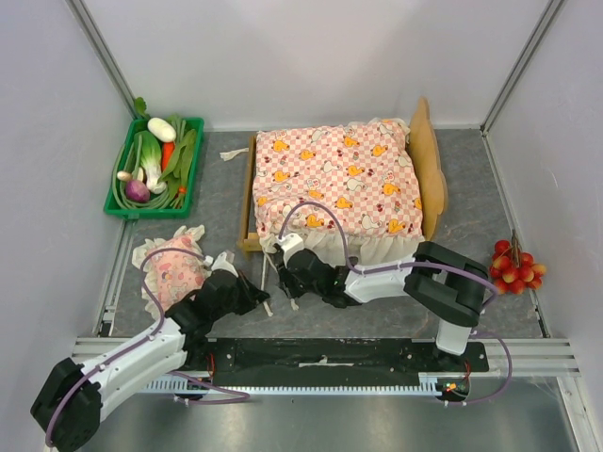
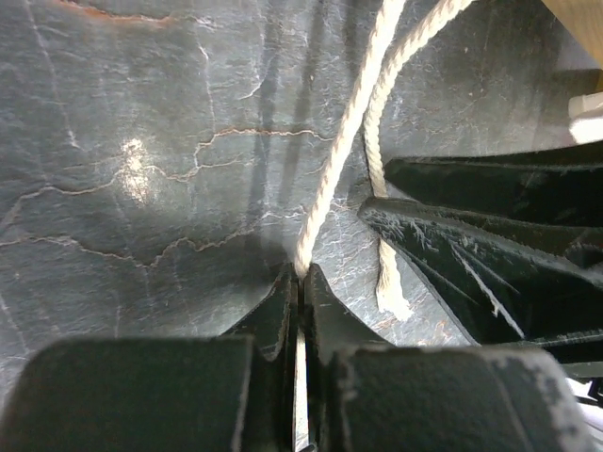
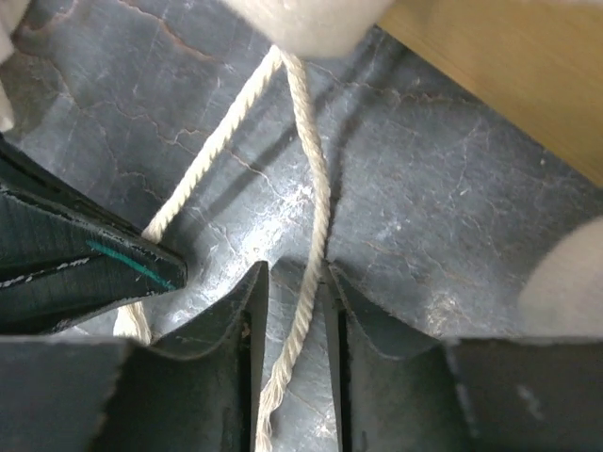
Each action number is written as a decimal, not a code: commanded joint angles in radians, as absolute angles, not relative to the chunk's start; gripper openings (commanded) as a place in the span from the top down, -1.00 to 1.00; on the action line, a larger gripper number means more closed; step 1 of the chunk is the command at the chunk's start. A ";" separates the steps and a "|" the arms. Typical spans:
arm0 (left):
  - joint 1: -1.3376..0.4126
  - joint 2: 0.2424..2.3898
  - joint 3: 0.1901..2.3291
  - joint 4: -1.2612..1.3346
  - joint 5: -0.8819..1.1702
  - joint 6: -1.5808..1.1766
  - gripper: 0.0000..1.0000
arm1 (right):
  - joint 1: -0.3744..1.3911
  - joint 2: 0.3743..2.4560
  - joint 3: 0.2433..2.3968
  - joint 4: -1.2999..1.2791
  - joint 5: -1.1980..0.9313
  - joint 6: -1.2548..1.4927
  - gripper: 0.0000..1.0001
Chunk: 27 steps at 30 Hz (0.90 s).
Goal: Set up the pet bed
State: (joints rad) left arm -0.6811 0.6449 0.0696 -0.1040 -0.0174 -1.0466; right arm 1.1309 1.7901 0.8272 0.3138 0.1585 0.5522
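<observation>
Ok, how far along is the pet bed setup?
Done: the pink-checked frilled mattress lies on the light-wood pet bed. In hand: the left gripper pinches one white cord; a second cord runs between the parted fingers of the right gripper. Left: the small pink frilled pillow lies beside the bed.

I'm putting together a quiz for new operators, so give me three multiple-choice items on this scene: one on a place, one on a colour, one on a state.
1. Where is the pillow?
A. on the mattress
B. on the table, left of the bed
C. under the bed

2. The tray is
A. green
B. blue
C. red

3. The left gripper has its jaws
A. wide open
B. shut on a cord
C. shut on the pillow

Answers:
1 B, it lies on the bare table.
2 A, its rim is green.
3 B, the left wrist view shows the cord pinched between them.
</observation>
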 commanded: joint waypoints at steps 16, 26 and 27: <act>-0.683 0.721 0.178 -0.155 -0.023 -0.900 0.97 | 1.197 1.556 0.753 0.241 0.193 0.473 1.00; -0.683 0.716 0.186 -0.149 -0.005 -0.877 0.97 | 1.184 1.583 0.840 0.272 0.107 0.381 1.00; -0.683 0.715 0.186 -0.150 -0.005 -0.877 0.96 | 1.168 1.592 0.854 0.279 0.098 0.374 1.00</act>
